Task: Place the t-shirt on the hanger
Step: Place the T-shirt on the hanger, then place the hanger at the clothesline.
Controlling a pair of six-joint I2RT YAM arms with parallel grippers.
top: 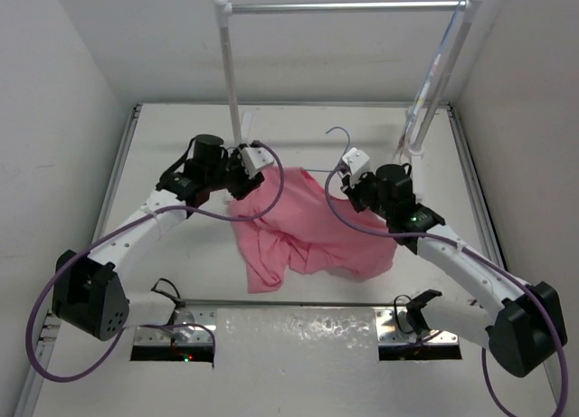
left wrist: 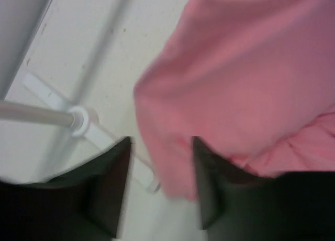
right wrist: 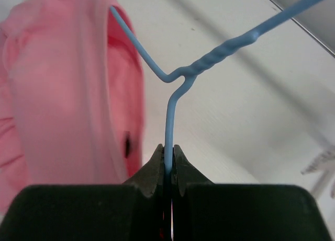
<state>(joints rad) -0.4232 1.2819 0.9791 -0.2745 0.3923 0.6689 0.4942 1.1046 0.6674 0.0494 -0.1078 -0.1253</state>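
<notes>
Tabletop [top: 199, 254] white w/ t-shirt [top: 308, 227]; walls [top: 54, 73] white

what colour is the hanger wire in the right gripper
Pale blue; the hanger shows best in the right wrist view.

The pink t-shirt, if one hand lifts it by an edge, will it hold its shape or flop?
Probably floppy: the t-shirt lies in soft crumpled folds on the table, so it should sag from any grip point. Likely light too: its fabric bunches around the thin hanger wire, which the right hand pinches.
</notes>
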